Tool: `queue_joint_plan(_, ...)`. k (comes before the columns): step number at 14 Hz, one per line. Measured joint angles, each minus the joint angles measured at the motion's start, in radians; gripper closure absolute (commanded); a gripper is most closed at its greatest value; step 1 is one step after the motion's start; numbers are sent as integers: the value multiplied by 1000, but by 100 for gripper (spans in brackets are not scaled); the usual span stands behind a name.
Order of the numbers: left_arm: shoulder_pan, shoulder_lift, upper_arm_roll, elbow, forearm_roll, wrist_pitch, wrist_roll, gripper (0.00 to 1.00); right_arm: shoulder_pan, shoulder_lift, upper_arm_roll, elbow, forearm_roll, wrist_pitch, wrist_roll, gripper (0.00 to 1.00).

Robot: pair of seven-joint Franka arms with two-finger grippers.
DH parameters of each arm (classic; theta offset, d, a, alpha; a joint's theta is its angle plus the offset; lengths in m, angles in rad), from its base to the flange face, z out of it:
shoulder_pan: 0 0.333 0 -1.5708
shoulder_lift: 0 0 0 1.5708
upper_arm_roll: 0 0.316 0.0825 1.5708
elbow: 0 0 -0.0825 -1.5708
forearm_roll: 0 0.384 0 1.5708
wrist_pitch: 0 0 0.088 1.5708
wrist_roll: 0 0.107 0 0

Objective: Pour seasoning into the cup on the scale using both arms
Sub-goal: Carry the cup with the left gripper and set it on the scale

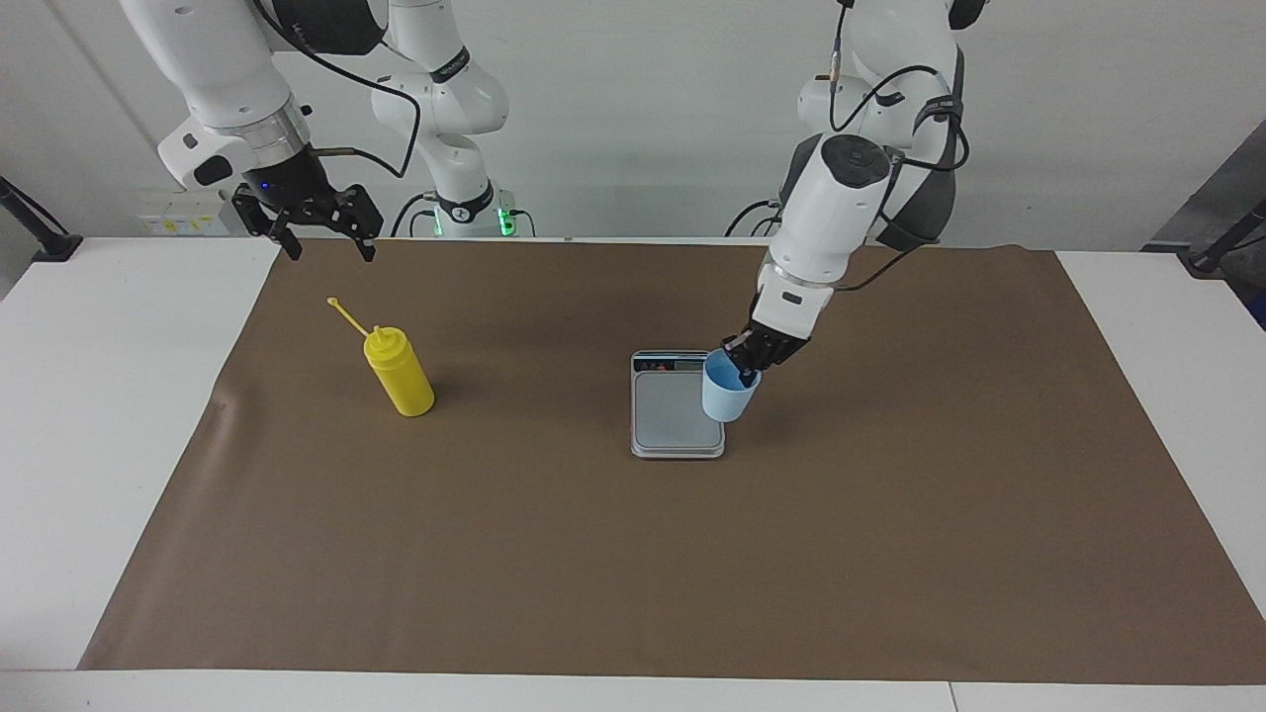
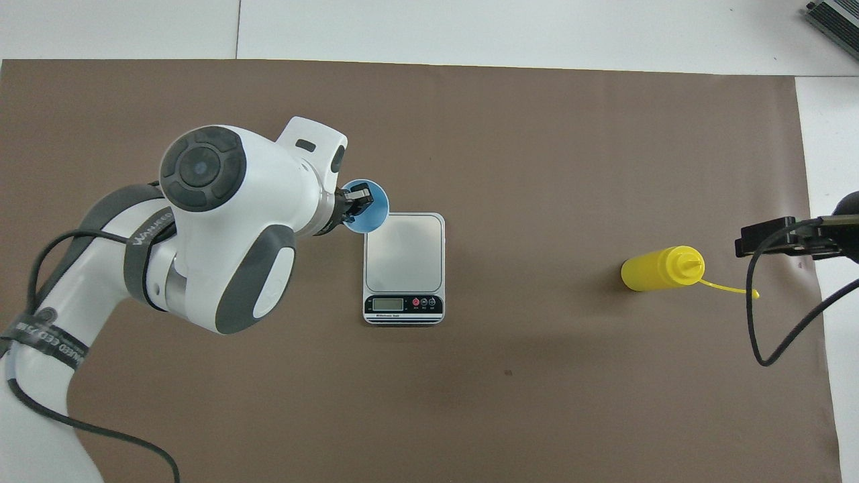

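The left gripper (image 1: 744, 364) is clamped on the rim of the light-blue cup (image 1: 727, 394), holding it tilted in the air over the edge of the kitchen scale (image 1: 677, 407) (the edge toward the left arm's end). The right gripper (image 1: 322, 237) waits with fingers spread apart above the brown mat (image 1: 633, 554), near the upright yellow squeeze bottle (image 1: 398, 372), which stands well apart from the scale toward the right arm's end.
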Motion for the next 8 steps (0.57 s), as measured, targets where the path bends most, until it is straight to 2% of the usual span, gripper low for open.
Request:
queue_joint_plan(4, -59, 58, 1, -9, 0, 55, -20, 100, 0, 0, 0, 0, 0, 0, 0, 0)
queue_joint_plan(8, -62, 64, 4, -12, 0, 55, -19, 100, 0, 0, 0, 0, 0, 0, 0, 0)
